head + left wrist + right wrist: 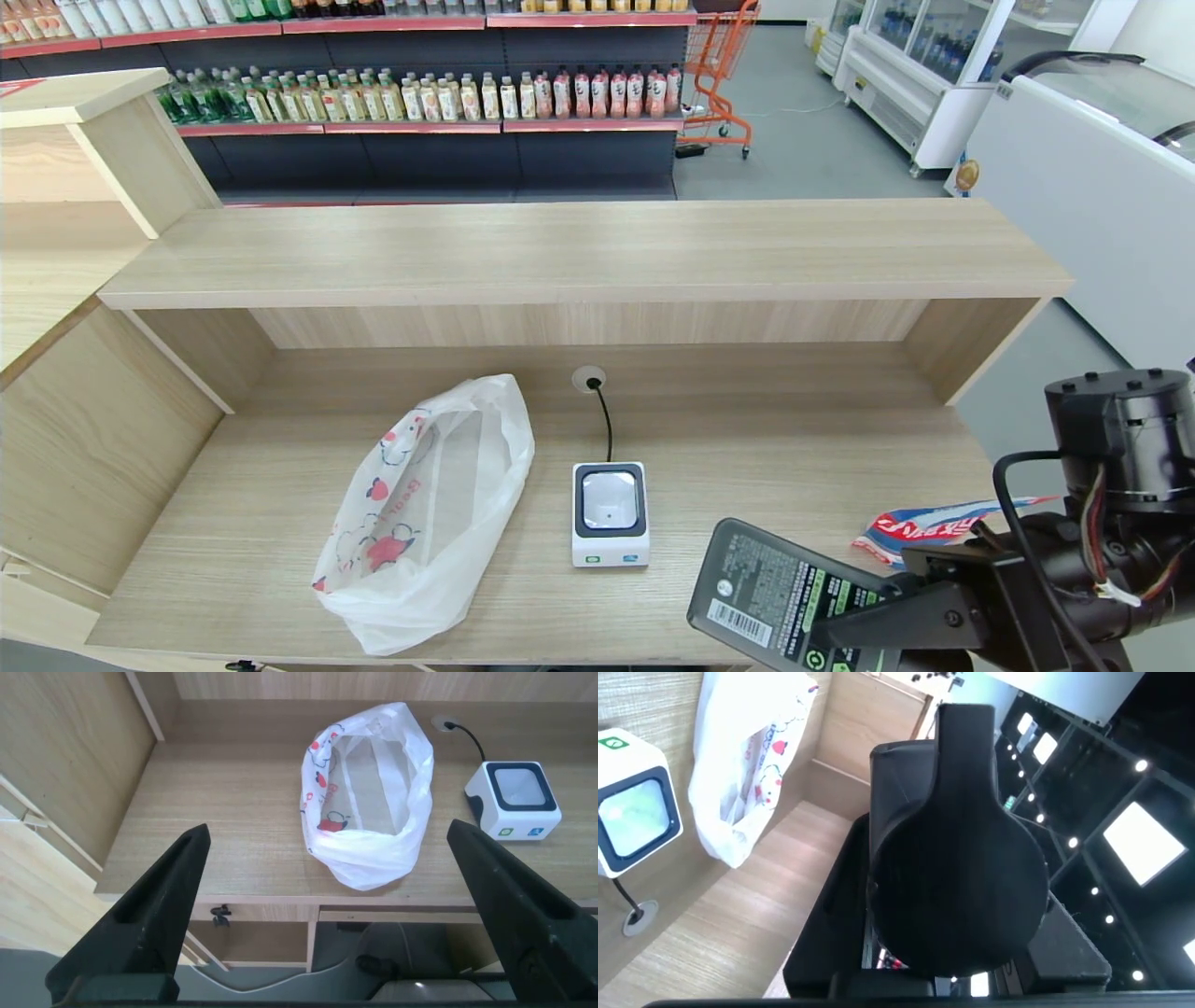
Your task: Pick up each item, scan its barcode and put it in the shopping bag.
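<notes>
My head camera looked forward and down over the counter (747, 448). My left wrist camera faced down at its near edge from high up; my right sat close against the dark packet (775, 597). All three shared the shopping bag (429, 504) and scanner (610, 513).

One shopping bag (425, 513), one scanner (610, 513), one dark pack (766, 583), one striped packet (934, 527).

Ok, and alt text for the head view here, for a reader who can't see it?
The robot's right hand grips a dark packet, barcode side up, near the front right of a wooden counter. A white scanner sits mid-counter with a printed plastic shopping bag lying to its left; a red-and-blue packet lies at the counter's right edge.
</notes>
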`<state>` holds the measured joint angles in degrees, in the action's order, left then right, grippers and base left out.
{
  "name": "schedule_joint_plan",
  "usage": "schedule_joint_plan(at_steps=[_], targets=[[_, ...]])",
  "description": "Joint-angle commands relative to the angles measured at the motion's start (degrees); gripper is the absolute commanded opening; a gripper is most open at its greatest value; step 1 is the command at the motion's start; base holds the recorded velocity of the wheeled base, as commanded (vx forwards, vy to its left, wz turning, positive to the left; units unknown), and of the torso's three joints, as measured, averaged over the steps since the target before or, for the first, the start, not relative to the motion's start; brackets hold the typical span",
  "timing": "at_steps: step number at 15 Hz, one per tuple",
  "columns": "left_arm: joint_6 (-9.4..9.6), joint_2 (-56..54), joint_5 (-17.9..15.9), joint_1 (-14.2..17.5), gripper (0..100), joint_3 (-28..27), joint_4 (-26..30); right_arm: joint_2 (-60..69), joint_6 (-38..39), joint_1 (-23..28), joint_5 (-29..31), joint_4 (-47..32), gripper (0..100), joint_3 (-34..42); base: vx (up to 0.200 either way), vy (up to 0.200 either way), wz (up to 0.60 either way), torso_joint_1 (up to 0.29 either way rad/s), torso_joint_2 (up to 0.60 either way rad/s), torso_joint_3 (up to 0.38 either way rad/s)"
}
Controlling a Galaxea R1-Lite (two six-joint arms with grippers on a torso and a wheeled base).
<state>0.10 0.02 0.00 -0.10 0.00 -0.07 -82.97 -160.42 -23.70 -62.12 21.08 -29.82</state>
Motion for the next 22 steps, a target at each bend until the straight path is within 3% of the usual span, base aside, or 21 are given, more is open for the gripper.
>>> schedule_joint_plan(at_steps=[1, 12, 15, 17, 20, 22], targets=[[-0.01, -0.02, 0.00, 0.01, 100, 0.00, -0.01, -0.35, -4.58, -0.03, -0.02, 0.02, 0, 0.02, 0.000, 0.000, 0.00, 0.000, 0.00, 0.000], [-0.01, 0.06, 0.00, 0.01, 100, 0.00, -0.01, 0.70, -2.88, 1.37, 0.42, -0.16, 0, -0.42, 0.000, 0.000, 0.00, 0.000, 0.00, 0.000], [-0.01, 0.06, 0.00, 0.01, 100, 0.00, -0.01, 6.24, 31.74, 11.92, 4.64, 0.28, 0, -0.77, 0.000, 0.000, 0.00, 0.000, 0.00, 0.000], [-0.01, 0.06, 0.00, 0.10, 100, 0.00, -0.01, 10.55, 47.39, 21.50, 7.10, -0.95, 0, 0.99, 0.000, 0.000, 0.00, 0.000, 0.00, 0.000], [-0.01, 0.06, 0.00, 0.01, 100, 0.00, -0.01, 12.74, 78.06, 22.29, 6.66, -1.92, 0, -1.91, 0.000, 0.000, 0.00, 0.000, 0.00, 0.000], [-0.01, 0.06, 0.00, 0.01, 100, 0.00, -0.01, 13.10, 114.62, 22.20, 11.50, -1.83, 0, -5.07, 0.000, 0.000, 0.00, 0.000, 0.00, 0.000]])
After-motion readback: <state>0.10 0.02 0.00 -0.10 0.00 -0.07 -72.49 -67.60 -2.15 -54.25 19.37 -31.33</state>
